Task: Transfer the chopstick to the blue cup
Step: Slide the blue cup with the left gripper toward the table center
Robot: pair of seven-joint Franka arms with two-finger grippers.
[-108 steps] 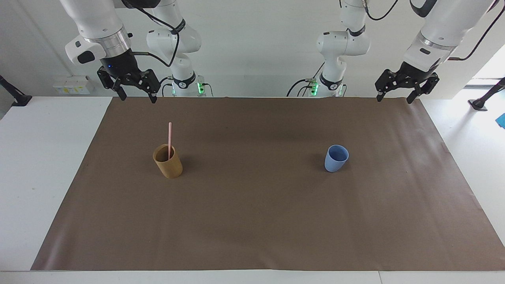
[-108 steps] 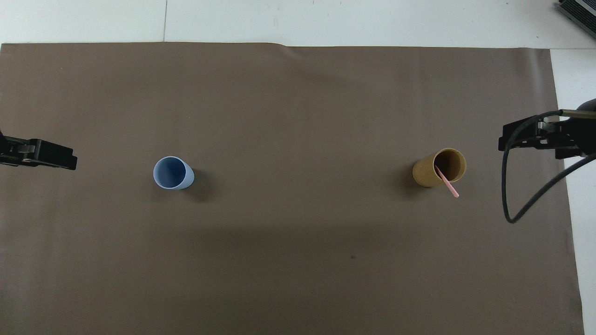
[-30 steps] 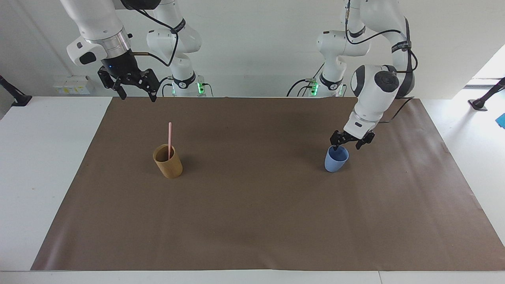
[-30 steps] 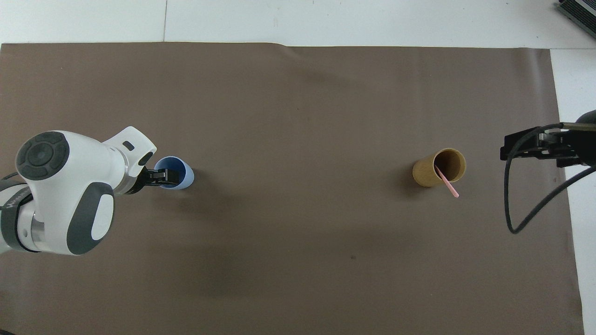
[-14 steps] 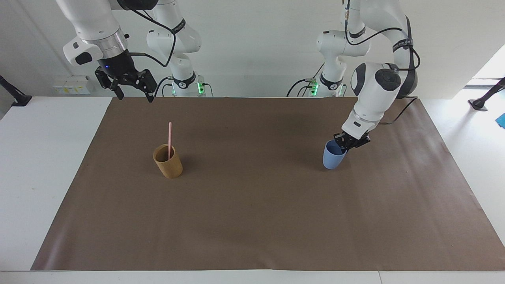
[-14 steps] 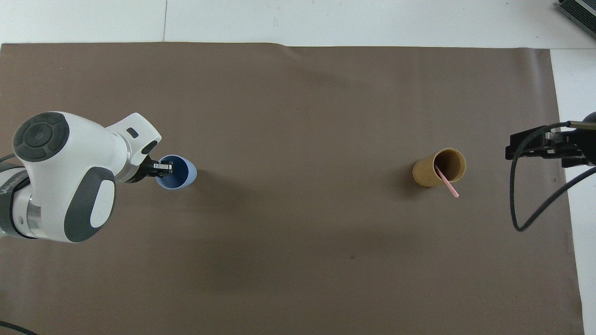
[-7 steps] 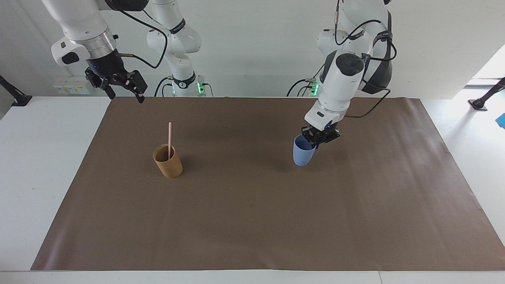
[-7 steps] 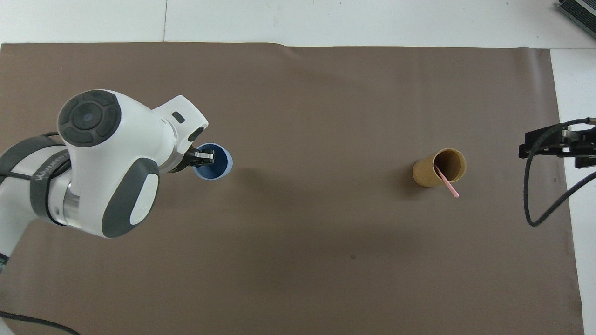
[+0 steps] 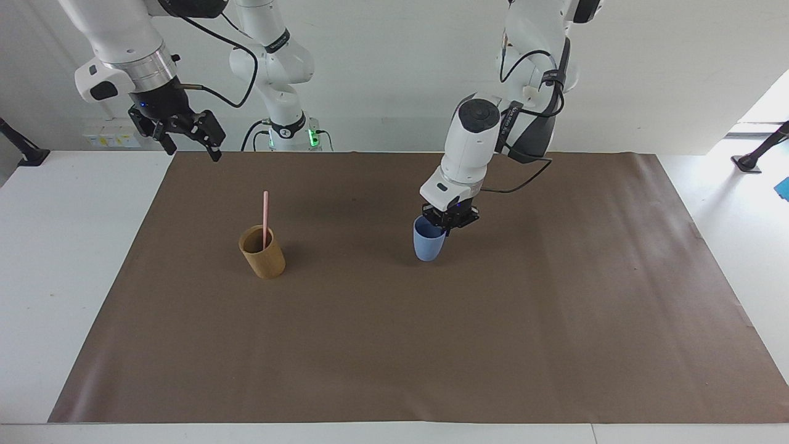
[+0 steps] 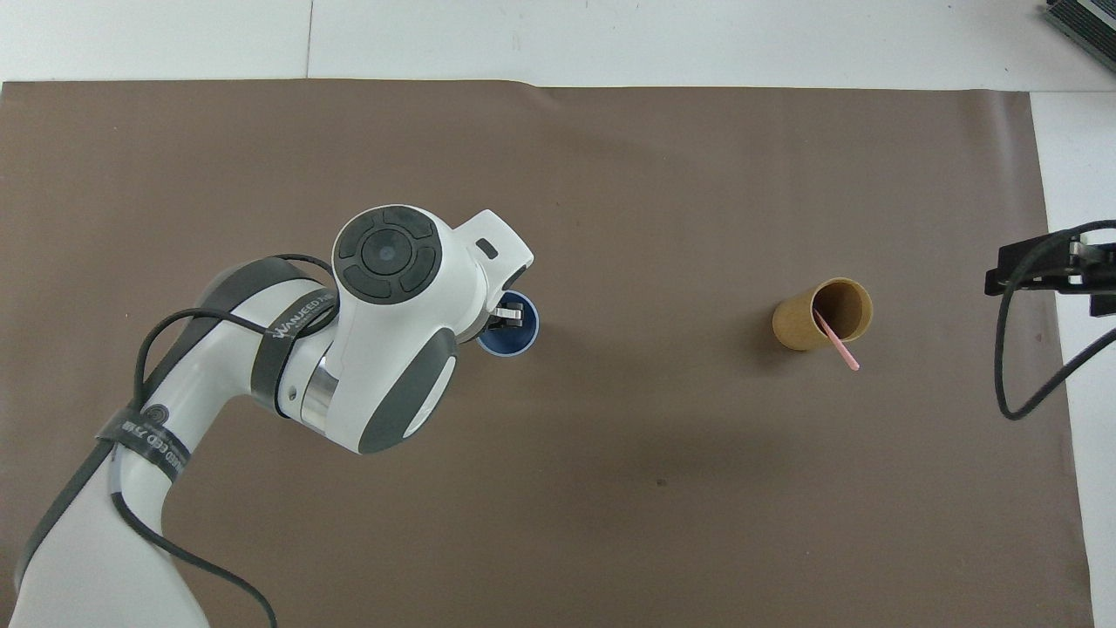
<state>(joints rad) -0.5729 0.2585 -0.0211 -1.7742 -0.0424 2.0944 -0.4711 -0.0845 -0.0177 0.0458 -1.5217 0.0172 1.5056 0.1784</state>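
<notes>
My left gripper [image 9: 444,226] is shut on the rim of the light blue cup [image 9: 428,246], one finger inside it, over the middle of the brown mat. The cup [image 10: 516,338] stays upright and low; I cannot tell whether its base touches the mat. In the overhead view the left gripper [image 10: 508,314] is mostly hidden under its own arm. The pale pink chopstick [image 9: 265,216] stands leaning in the tan cup [image 9: 264,256] toward the right arm's end; the chopstick [image 10: 839,343] sticks out over the rim of the tan cup [image 10: 806,327]. My right gripper [image 9: 191,153] hangs open in the air over the middle of the mat's right edge.
The brown paper mat [image 9: 394,345] covers most of the white table [image 9: 61,259]. A black cable [image 10: 1011,366] loops down from the right gripper [image 10: 1011,269]. The left arm's white links [image 10: 384,349] reach out over the mat beside the blue cup.
The left gripper has carried the blue cup from the left arm's end toward the tan cup, now near the mat's middle. The right gripper has drifted slightly outward, still open.
</notes>
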